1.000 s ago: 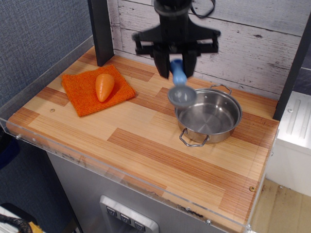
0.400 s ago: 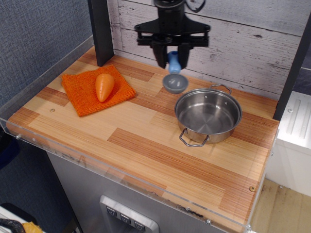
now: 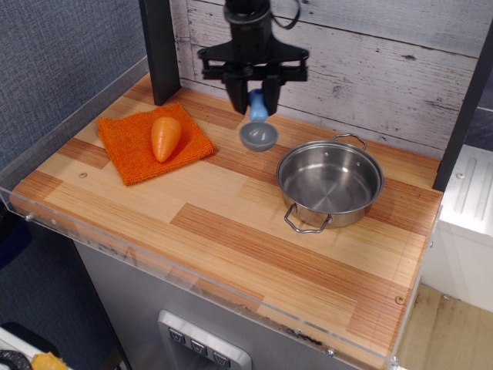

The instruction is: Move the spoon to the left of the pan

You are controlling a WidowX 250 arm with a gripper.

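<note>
Half done, by the look of it. Spoon (image 3: 258, 127) off the table and in the air, light-blue handle pinched between the fingers of the gripper (image 3: 255, 99), grey bowl hanging down and tilted toward the camera. Position: left of the pan (image 3: 330, 183) and toward the back wall, clear of the rim, not touching it. Pan empty, upright, on the wooden table (image 3: 231, 231), two loop handles free. Between spoon and orange cloth (image 3: 154, 142) a stretch of bare wood, with the carrot (image 3: 165, 137) lying on the cloth, well apart from the gripper. Left to do, as a judgement: lower onto the wood just left of the pan, release the handle, withdraw. Possible snag: round bowl rolling on release, or landing too close to the pan's wall.
</note>
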